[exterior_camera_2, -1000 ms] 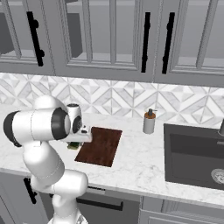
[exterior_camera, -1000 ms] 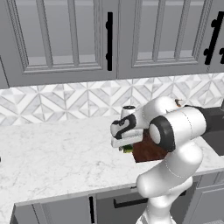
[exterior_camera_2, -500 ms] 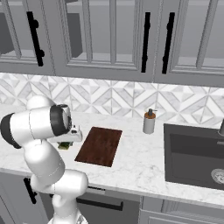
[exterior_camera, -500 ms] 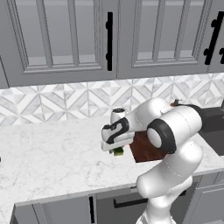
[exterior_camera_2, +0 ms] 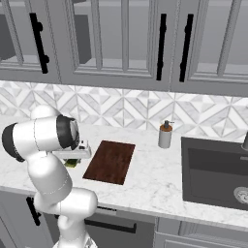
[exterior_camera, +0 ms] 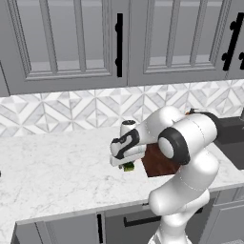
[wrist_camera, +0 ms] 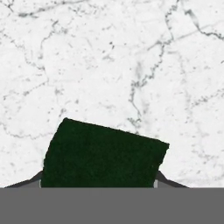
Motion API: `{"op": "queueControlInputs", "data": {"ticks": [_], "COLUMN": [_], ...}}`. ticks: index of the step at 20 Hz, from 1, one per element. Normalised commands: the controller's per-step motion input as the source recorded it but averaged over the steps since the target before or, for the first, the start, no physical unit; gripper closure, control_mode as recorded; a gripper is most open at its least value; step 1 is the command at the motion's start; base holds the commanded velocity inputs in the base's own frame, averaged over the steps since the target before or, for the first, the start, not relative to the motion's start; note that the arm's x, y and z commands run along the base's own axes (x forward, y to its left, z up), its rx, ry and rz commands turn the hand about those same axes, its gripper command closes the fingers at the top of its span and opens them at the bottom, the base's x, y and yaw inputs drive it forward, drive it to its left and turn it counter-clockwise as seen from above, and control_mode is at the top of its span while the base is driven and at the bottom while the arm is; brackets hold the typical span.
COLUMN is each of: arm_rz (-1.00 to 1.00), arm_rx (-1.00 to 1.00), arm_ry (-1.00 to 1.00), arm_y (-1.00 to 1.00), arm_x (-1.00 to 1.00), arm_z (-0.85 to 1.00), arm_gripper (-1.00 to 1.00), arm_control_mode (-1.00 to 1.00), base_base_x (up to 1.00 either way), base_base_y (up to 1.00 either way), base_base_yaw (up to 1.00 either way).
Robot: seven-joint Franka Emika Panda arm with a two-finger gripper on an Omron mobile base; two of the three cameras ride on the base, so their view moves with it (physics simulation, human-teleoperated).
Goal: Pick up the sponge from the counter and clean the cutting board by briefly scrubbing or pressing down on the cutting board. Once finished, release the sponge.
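My gripper [exterior_camera: 127,163] is shut on the sponge [exterior_camera: 127,167], a small yellow and dark green block under the hand. It hangs low over the white marble counter [exterior_camera: 57,167], just left of the cutting board [exterior_camera: 159,163]. From the right base view the sponge [exterior_camera_2: 72,162] peeks out below the gripper [exterior_camera_2: 73,159], left of the reddish-brown cutting board [exterior_camera_2: 110,161]. In the hand view the sponge's dark green face [wrist_camera: 103,153] sits between the fingers of the gripper [wrist_camera: 99,183], with bare counter [wrist_camera: 109,65] beyond it. Whether the sponge touches the counter I cannot tell.
A soap dispenser [exterior_camera_2: 165,135] stands by the tiled backsplash, right of the board. The dark sink basin [exterior_camera_2: 215,169] lies at the far right. Grey wall cabinets hang above. Open marble stretches to the left of the arm [exterior_camera: 43,162].
The gripper has carried the sponge leftward, from just off the board's left edge to the bare counter farther left. It has stayed shut on the sponge.
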Motion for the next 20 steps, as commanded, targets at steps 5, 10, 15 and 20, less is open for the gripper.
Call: {"op": "queueControlInputs", "data": {"ticks": [5, 10, 15, 20], "arm_rz": [0.0, 0.0, 0.0, 0.0], "arm_rx": [0.0, 0.0, 0.0, 0.0], "arm_ry": [0.0, 0.0, 0.0, 0.0], "arm_y": [0.0, 0.0, 0.0, 0.0], "arm_x": [0.0, 0.0, 0.0, 0.0], "arm_z": [-0.03, 0.0, 0.0, 0.0], "arm_gripper": [1.0, -1.0, -1.0, -1.0], "arm_control_mode": [-1.0, -1.0, -1.0, -1.0], "base_base_x": [0.0, 0.0, 0.0, 0.0], "base_base_y": [0.0, 0.0, 0.0, 0.0], "base_base_yaw": [0.0, 0.0, 0.0, 0.0]}}
